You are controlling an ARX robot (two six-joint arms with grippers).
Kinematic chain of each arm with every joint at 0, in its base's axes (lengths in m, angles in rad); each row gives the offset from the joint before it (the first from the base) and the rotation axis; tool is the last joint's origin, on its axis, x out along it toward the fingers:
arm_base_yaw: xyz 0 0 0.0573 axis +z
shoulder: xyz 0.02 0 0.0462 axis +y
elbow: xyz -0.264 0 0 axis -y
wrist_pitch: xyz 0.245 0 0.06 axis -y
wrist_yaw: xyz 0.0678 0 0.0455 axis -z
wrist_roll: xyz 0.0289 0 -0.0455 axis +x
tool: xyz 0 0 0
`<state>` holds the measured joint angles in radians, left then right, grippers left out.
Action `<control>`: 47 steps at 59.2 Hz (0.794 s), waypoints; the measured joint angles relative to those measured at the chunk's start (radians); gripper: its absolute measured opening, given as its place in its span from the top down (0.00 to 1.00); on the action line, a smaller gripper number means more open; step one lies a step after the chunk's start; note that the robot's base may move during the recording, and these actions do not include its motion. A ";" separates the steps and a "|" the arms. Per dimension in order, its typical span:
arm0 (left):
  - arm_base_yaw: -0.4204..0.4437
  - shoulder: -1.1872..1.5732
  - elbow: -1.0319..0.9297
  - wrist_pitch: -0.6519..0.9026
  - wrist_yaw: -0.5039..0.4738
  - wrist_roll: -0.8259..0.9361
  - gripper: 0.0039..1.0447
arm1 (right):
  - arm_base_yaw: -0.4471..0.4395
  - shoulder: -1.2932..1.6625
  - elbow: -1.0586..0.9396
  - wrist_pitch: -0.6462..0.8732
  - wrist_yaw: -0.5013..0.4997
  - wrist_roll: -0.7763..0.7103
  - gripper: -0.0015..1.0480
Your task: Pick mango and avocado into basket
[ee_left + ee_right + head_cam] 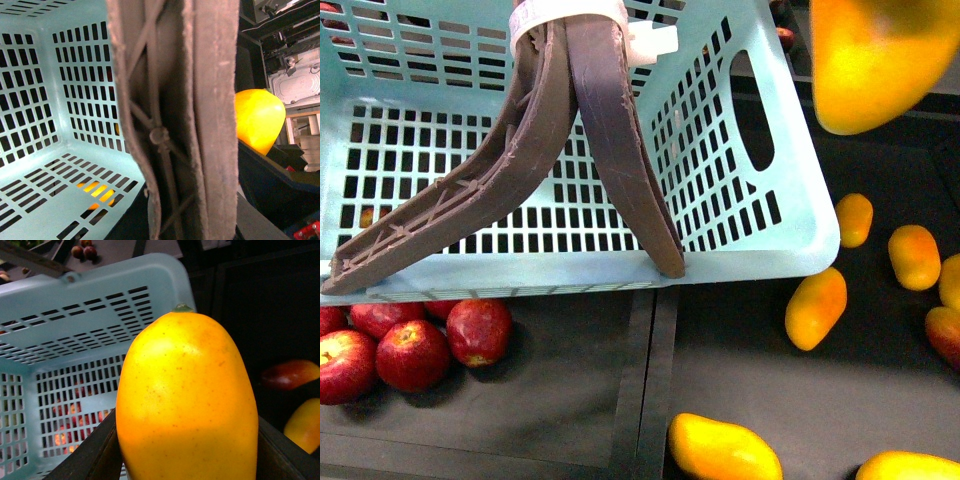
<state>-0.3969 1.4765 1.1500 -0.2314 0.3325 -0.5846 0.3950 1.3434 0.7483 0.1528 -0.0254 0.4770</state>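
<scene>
The turquoise basket [760, 250] hangs above the table, and its two grey-brown handles [610, 130] are drawn together at the top. My left gripper is shut on those handles [175, 125], which fill the left wrist view and hide its fingers. The slotted inside of the basket [50, 100] holds nothing that I can see. My right gripper [187, 460] is shut on the yellow-orange mango [187, 400], with dark fingers [85, 455] on both sides of it. The mango [880, 60] is held high just beyond the basket's right wall [75, 320]. The avocado is out of view.
Several red apples [410, 350] lie under the basket's near left corner. Several loose mangoes [815, 308] lie on the dark surface to the right and at the front [720, 450]. A black divider strip [650, 380] splits the two bins.
</scene>
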 joint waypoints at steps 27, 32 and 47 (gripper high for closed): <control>0.000 0.000 0.000 0.000 0.000 0.000 0.84 | 0.158 0.144 0.057 0.044 0.048 0.021 0.46; 0.000 0.000 0.000 0.000 0.000 0.000 0.84 | 0.164 0.166 0.058 0.052 0.051 0.025 0.46; 0.002 0.000 0.000 -0.002 -0.016 0.012 0.84 | 0.177 0.195 0.061 0.074 0.053 0.051 0.30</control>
<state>-0.3946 1.4769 1.1500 -0.2329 0.3164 -0.5724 0.5720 1.5387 0.8093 0.2268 0.0277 0.5285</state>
